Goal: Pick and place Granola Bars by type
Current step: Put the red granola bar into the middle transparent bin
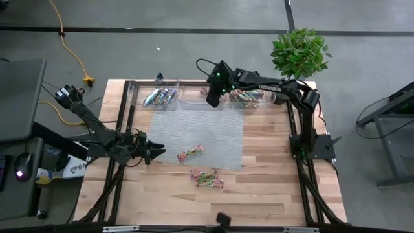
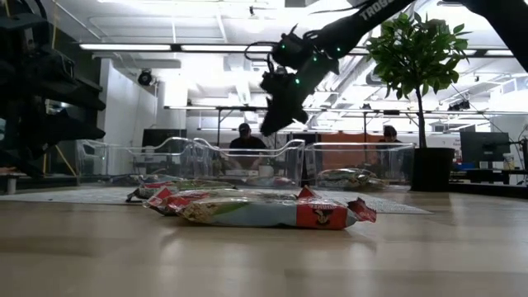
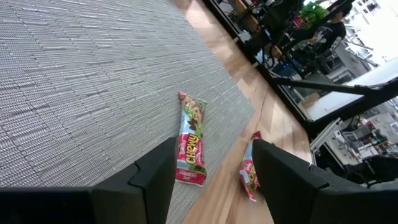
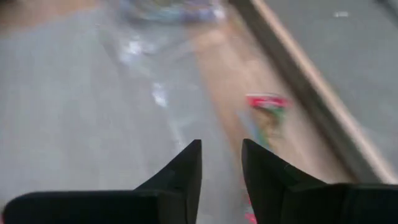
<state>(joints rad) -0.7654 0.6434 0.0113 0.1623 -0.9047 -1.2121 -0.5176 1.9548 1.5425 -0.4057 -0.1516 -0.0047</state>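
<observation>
A mat [image 1: 197, 136] lies mid-table [image 1: 272, 188]. Behind it, along the far edge, three bins stand in a row — left [image 1: 157, 98], middle [image 1: 194, 98], right [image 1: 249, 99] — with bars in the left and right ones. A plant [image 1: 299, 53] stands to the right of the right bin. One bar [image 1: 191, 153] lies on the mat's near part; two more [image 1: 206, 178] lie on bare wood just before the mat.

The counter [image 1: 272, 188] is pale, smooth wood under a grey woven mat [image 1: 194, 133] with a ribbed, matt weave, the granola bars [image 3: 191, 146] wear glossy crinkled wrappers, and the bins [image 1: 194, 97] are clear shiny plastic.
</observation>
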